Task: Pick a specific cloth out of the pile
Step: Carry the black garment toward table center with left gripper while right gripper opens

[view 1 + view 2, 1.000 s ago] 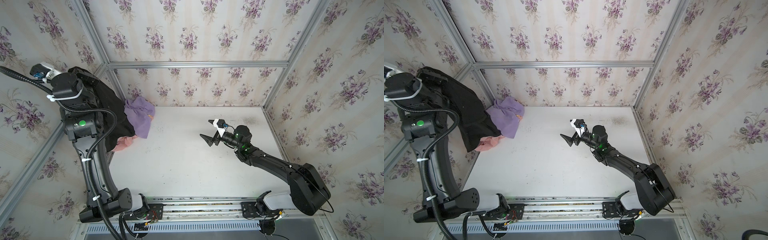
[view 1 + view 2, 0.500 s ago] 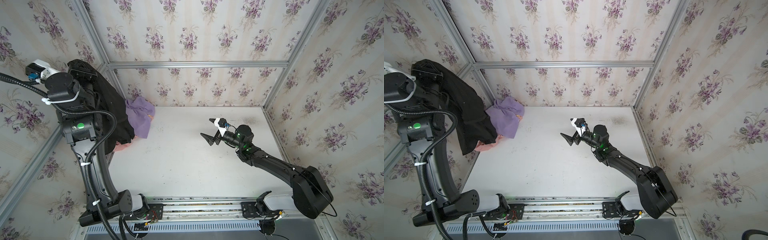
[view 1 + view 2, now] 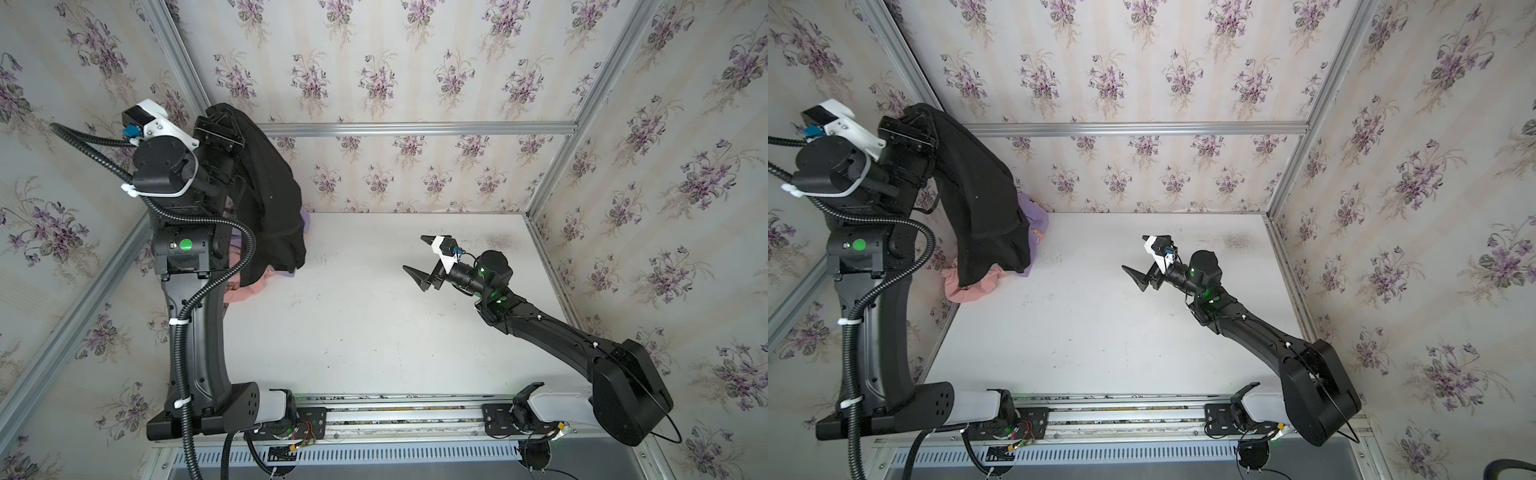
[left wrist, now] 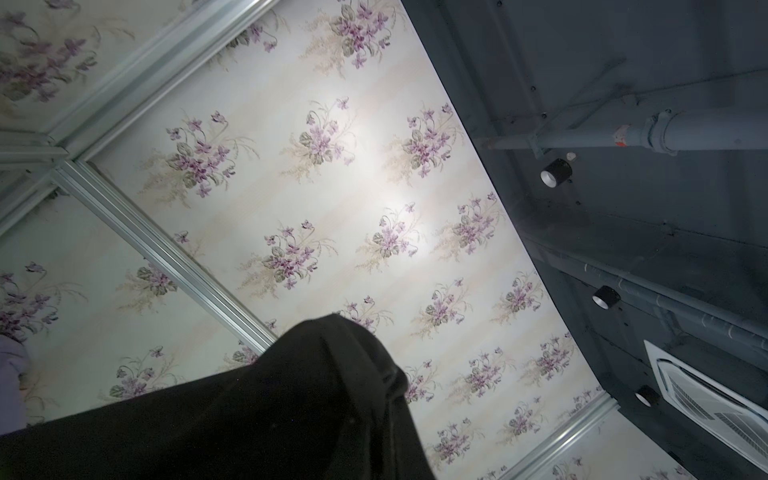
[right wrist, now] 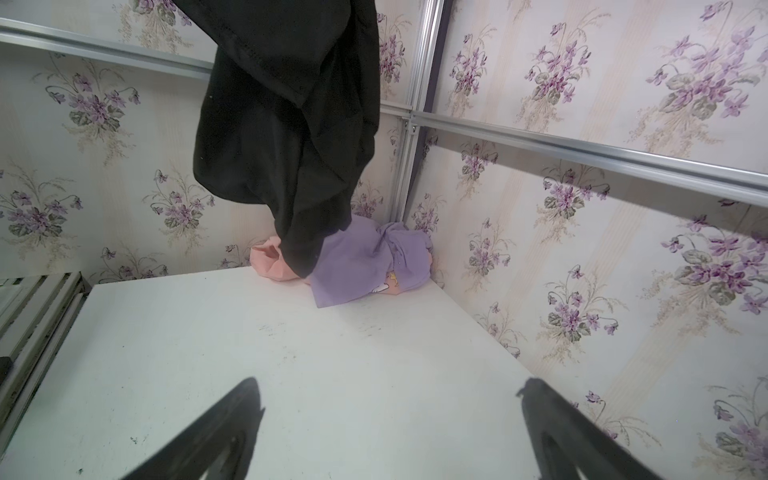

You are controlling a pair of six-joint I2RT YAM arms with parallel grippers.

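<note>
The black cloth, likely light and limp, hangs over the pile at far left from the left hand, clenched on a bunched fold, seemingly a sound hold; right hand released.

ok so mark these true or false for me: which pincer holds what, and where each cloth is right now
1. The left pincer is shut on the black cloth, raised high above the table. True.
2. The lilac cloth and the salmon-pink cloth sit in a corner of the table. True.
3. The right pincer grips the lilac cloth. False: it is open and empty, over bare table, apart from the cloths.
4. The black cloth lies spread flat on the table. False: it hangs from the left pincer, its lower end down by the other two cloths.
</note>
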